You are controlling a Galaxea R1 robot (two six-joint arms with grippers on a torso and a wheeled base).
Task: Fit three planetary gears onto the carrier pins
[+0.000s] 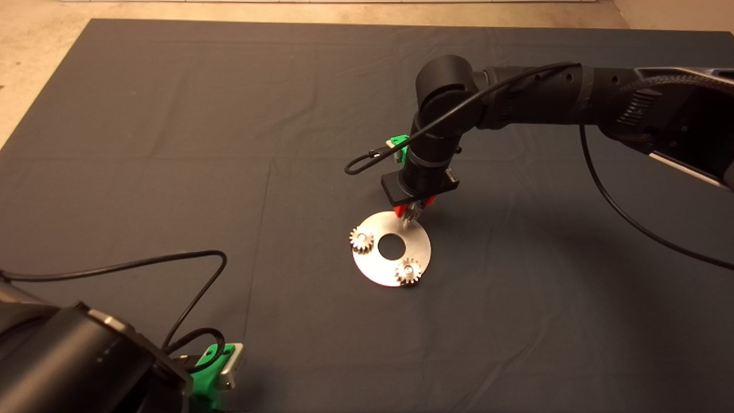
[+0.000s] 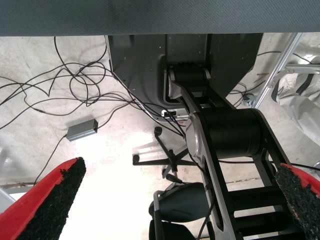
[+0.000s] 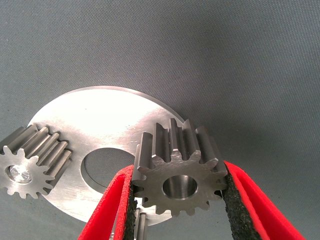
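Head view: a dark cloth mat (image 1: 172,115) with faint creases, pale floor beyond its far edge.
Disc: flat, round, shiny metal disc (image 1: 391,248) with a large round centre hole, lying flat near the mat's middle; in the right wrist view its brushed face (image 3: 100,120) shows fine circular machining marks.
Seated gears: two small silvery spur gears sit on the disc, one at its left rim (image 1: 362,239), one at its near rim (image 1: 408,271); each has blunt straight-cut teeth and a pin end showing in its bore. The left one appears in the right wrist view too (image 3: 30,162).
Right gripper: the right gripper (image 1: 412,213) comes down from a black arm over the disc's far edge; its red fingers (image 3: 107,210) with coarse black pads are clamped on opposite sides of the third gear (image 3: 177,172).
Third gear: held flat, its round bore open and empty, teeth glinting; it hangs over the disc beside the centre hole.
Free pin: a short silvery stud (image 3: 141,225) shows just below the held gear, possibly the third carrier pin, mostly hidden.
Left gripper: the left gripper (image 1: 215,370) waits at the mat's near left corner; its fingers (image 2: 47,200) stand wide apart, holding nothing.
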